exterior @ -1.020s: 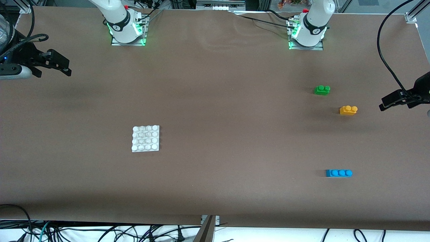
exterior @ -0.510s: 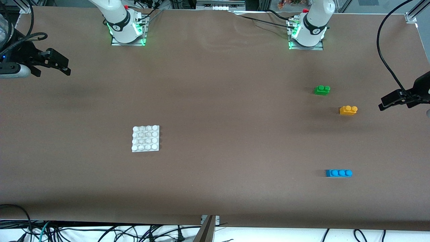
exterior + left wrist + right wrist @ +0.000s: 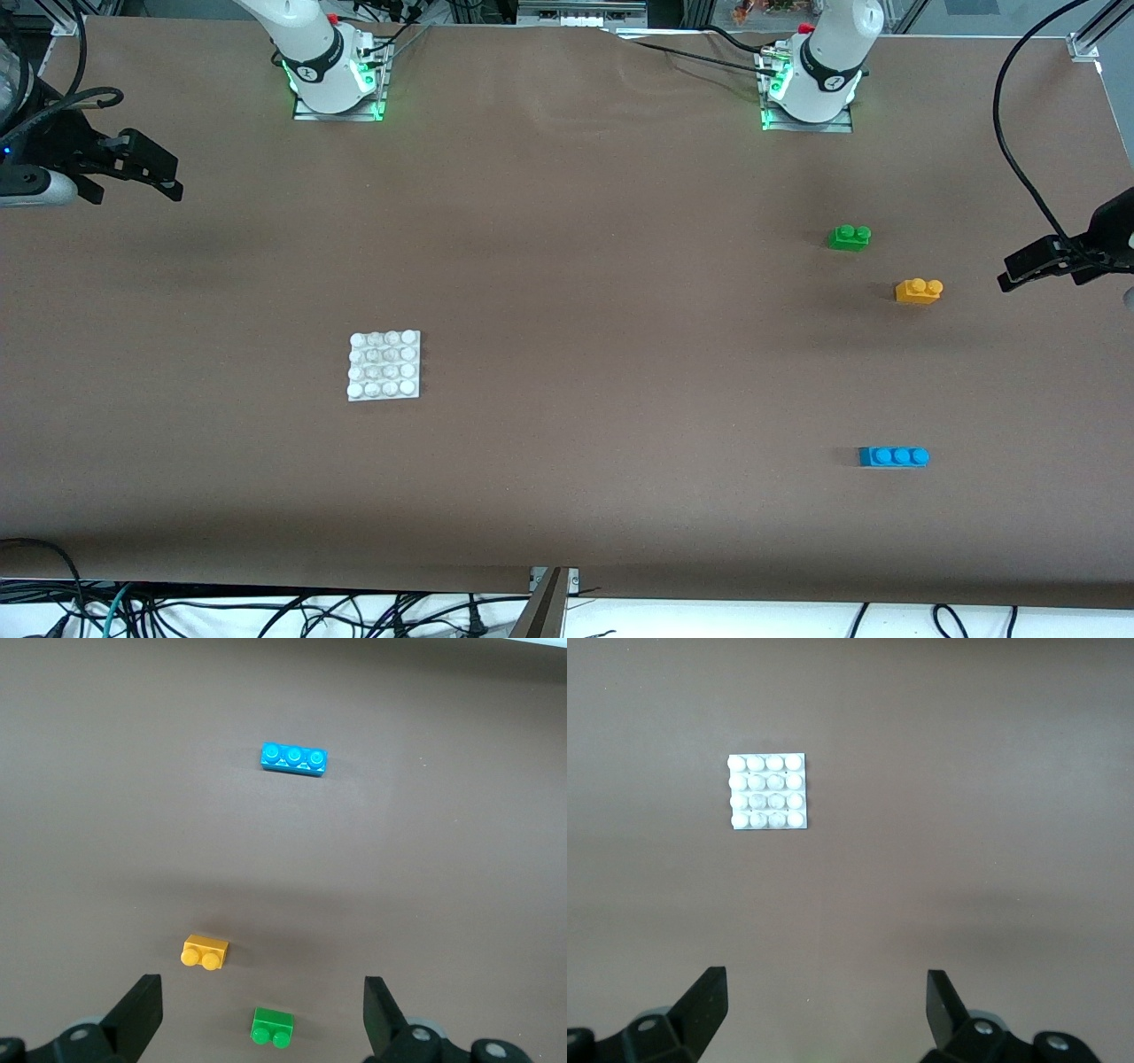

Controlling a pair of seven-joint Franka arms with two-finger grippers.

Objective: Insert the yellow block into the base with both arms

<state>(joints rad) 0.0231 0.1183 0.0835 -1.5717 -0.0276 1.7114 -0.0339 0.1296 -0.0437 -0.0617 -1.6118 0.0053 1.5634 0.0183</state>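
- We see the left pincer [image 3: 1019, 270] up in the air over the tabletop [image 3: 567, 425] edge at the left arm's end, its fingers spread wide and holding nothing; in the left wrist view the two fingers [image 3: 142, 1014] stand well apart with bare tabletop between them.
- We see the right pincer [image 3: 164, 177] over the tabletop edge at the right arm's end, likewise wide open and empty; its fingers [image 3: 704, 1001] frame bare tabletop in the right wrist view.
- The yellow block [image 3: 919, 291] sits on the tabletop toward the left arm's end, studs up, near the left pincer but apart from it.
- The base [image 3: 384, 365] lies flat toward the right arm's end, well apart from the yellow block.
- A green brick [image 3: 850, 237] sits near the yellow block, farther from the front camera; a blue brick [image 3: 893, 456] lies nearer to that camera.
- The left wrist view shows all three bricks but not the base; the right wrist view shows only the base.
- Only the front view shows both arm bases [image 3: 328, 80] along the tabletop's top edge.
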